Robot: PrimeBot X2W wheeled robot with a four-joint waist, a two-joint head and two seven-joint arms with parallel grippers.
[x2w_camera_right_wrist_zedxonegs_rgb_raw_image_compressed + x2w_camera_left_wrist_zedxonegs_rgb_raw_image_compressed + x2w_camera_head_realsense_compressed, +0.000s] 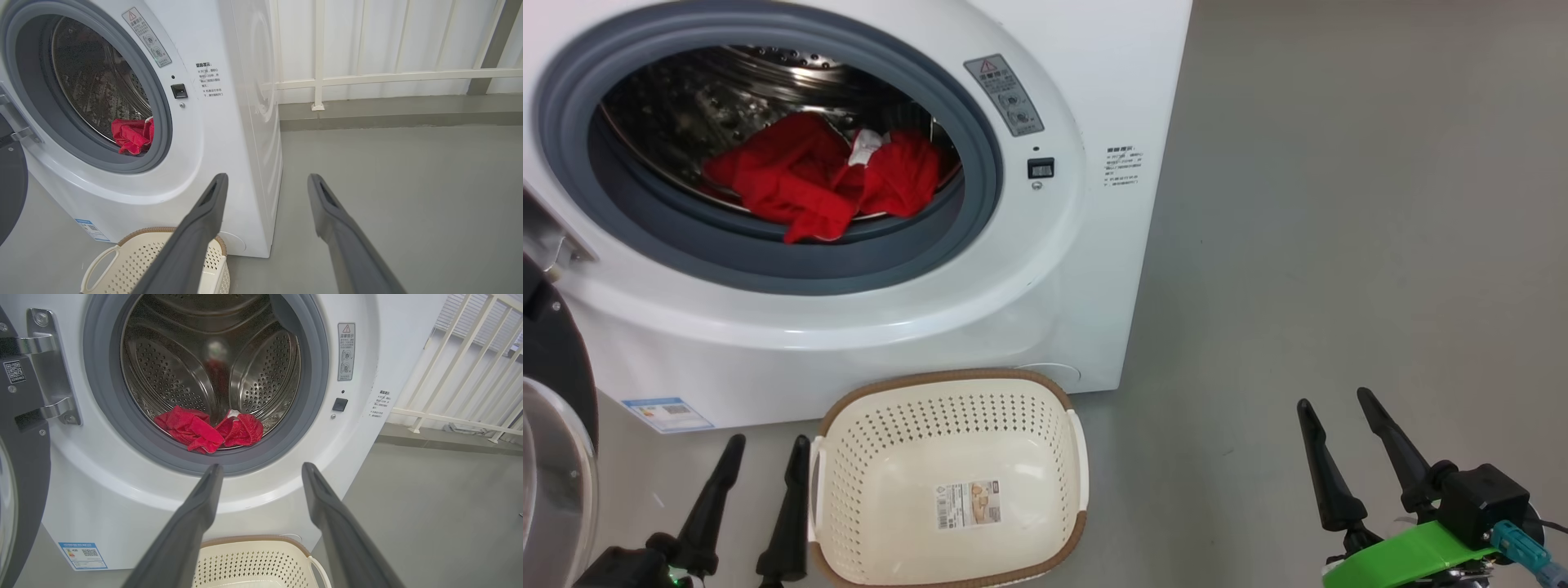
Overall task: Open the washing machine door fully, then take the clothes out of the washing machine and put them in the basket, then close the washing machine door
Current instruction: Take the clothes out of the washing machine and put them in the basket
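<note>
The clothes [821,181] lie in a red heap on the bottom of the drum [727,90], upper left of the head view, with one fold reaching the grey gasket [768,261]. The door [560,367] stands swung open at the left edge, its black rim and glass cut off by the frame. Below the washer [1045,310], at bottom centre, the basket [943,377] sits on the floor [1339,204] just beside the washer's front, a sticker showing on its bare bottom.

The left gripper [769,441] is at the lower left, fingers pointing up the frame and spread wide with nothing between them. One finger is just beside the basket's left handle. The right gripper [1333,399] is at the lower right over bare floor, well apart from the basket, equally wide and holding nothing.

The floor is smooth grey. In the right wrist view, a white railing [367,75] runs along the wall across the top of the frame.
</note>
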